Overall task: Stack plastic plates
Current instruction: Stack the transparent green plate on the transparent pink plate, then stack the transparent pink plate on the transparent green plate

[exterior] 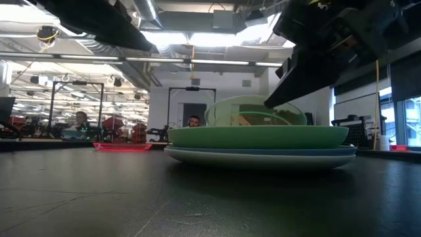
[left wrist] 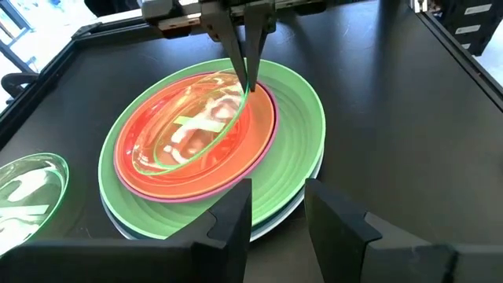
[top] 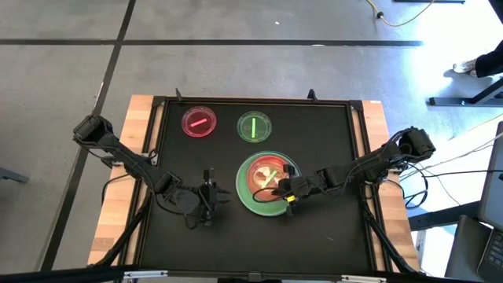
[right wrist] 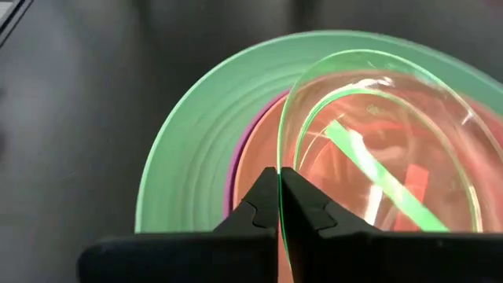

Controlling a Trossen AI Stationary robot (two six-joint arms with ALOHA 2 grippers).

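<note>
A stack of plates [top: 267, 186] sits on the black mat: a green plate [left wrist: 295, 126] on top of blue and white ones [exterior: 260, 153], with a magenta plate [left wrist: 271, 137] and an orange plate [left wrist: 130, 157] lying in it. My right gripper [top: 284, 189] is shut on a translucent green dish [left wrist: 196, 118] tilted over the orange plate. My left gripper [left wrist: 279, 212] is open, to the left of the stack and apart from it. A red dish [top: 199, 123] and a green dish [top: 255, 126] lie flat nearer the far edge. My right gripper pinches the translucent green dish by its rim [right wrist: 281, 161], one finger inside the bowl and one outside. The fingers [left wrist: 236, 51] slant down from the table's right. The held rim is raised and the opposite rim [left wrist: 145, 161] lies low on the orange plate, so the dish tilts.
The mat has a raised black frame [top: 357, 141] around it, and bare wood [top: 119, 196] shows at the table's left and right sides. Open mat lies near the stack and to its right. People and equipment show in the room far behind the table.
</note>
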